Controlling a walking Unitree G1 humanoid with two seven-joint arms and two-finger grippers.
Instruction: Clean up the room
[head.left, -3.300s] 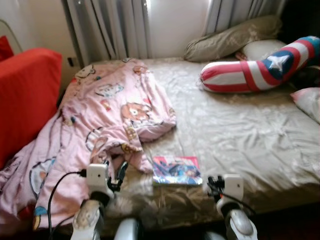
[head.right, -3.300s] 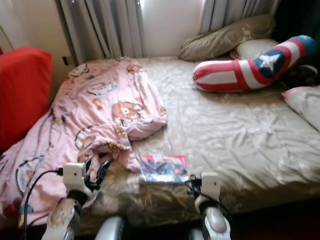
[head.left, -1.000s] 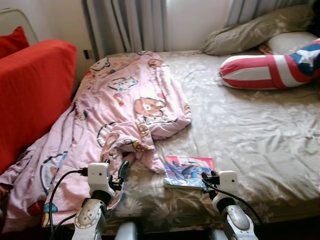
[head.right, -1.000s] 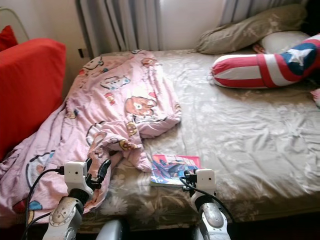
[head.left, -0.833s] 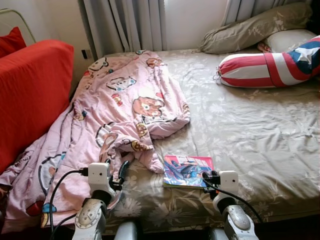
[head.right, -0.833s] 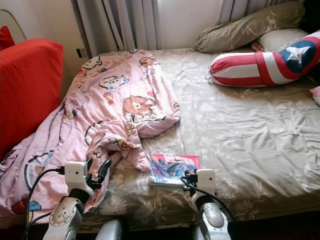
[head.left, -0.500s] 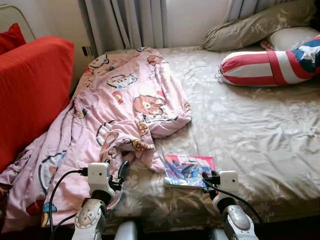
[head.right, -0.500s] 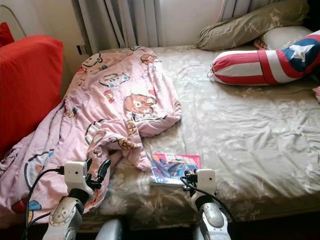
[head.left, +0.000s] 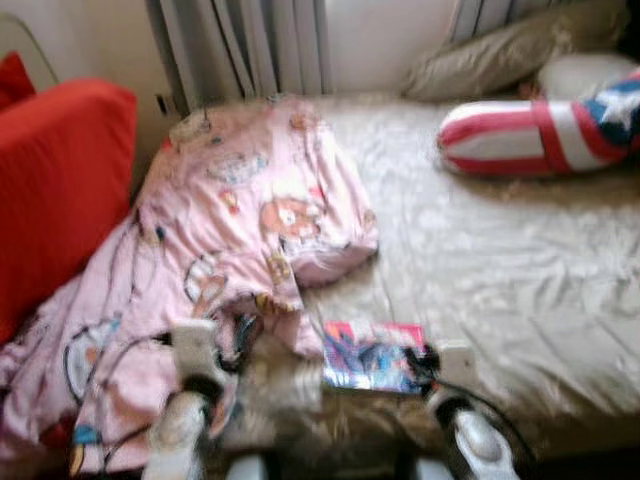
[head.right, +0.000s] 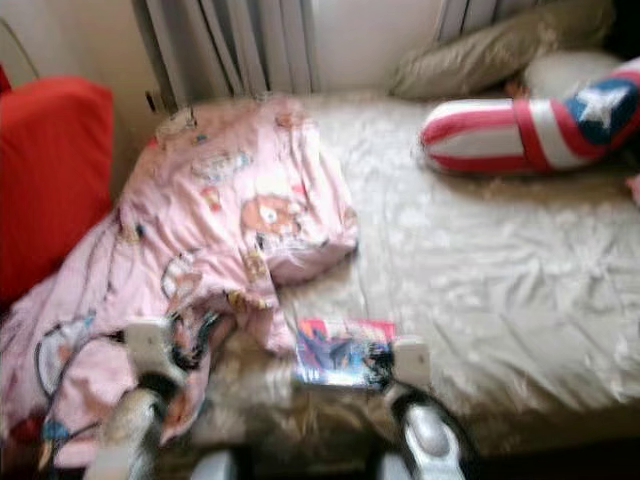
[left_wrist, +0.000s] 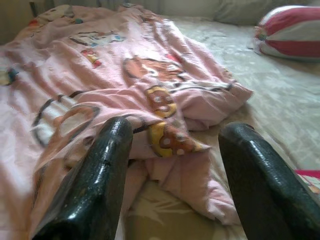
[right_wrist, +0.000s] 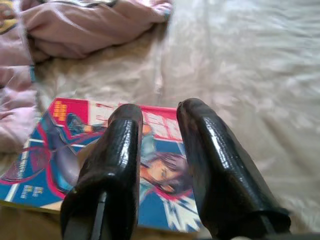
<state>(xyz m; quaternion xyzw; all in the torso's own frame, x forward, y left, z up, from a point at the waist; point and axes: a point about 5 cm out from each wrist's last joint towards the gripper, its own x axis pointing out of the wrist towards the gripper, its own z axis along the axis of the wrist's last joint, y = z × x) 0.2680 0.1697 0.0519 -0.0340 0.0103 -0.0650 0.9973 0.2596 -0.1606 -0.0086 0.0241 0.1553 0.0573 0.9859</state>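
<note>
Soft cloth blanket (head.left: 240, 230) — glossy paper magazine (right_wrist: 115, 155) — sheeny bedsheet (head.left: 500, 270).
</note>
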